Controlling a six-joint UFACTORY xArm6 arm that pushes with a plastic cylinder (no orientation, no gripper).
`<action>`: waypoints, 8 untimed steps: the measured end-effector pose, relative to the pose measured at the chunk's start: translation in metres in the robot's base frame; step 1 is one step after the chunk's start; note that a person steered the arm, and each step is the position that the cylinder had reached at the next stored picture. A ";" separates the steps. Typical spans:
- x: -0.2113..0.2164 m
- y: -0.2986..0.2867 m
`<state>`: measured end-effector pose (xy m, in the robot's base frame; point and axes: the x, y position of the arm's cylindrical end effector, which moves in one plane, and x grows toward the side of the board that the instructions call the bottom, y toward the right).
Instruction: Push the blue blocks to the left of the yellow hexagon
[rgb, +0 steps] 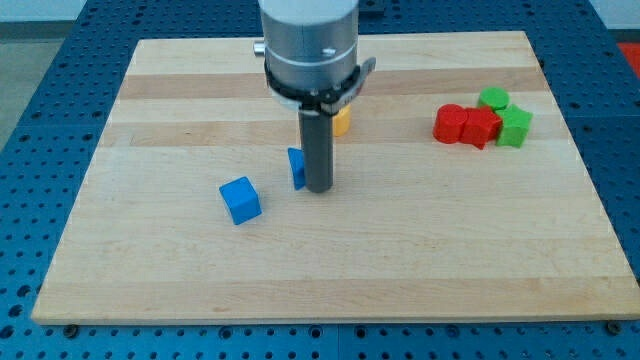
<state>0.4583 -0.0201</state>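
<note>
My tip (318, 187) rests on the board near its middle, touching the right side of a blue block (296, 167) that the rod partly hides; its shape cannot be made out. A blue cube (240, 200) lies apart, further to the view's left and a little lower. Only an edge of a yellow block (342, 122) shows just above the tip, behind the rod. The arm hides the rest of the yellow blocks.
Two red blocks (465, 126) and two green blocks (505, 115) cluster at the view's upper right. The wooden board (150, 270) lies on a blue perforated table.
</note>
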 end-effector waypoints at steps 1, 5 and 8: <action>-0.017 -0.004; 0.149 -0.062; 0.080 -0.084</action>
<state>0.5387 -0.1038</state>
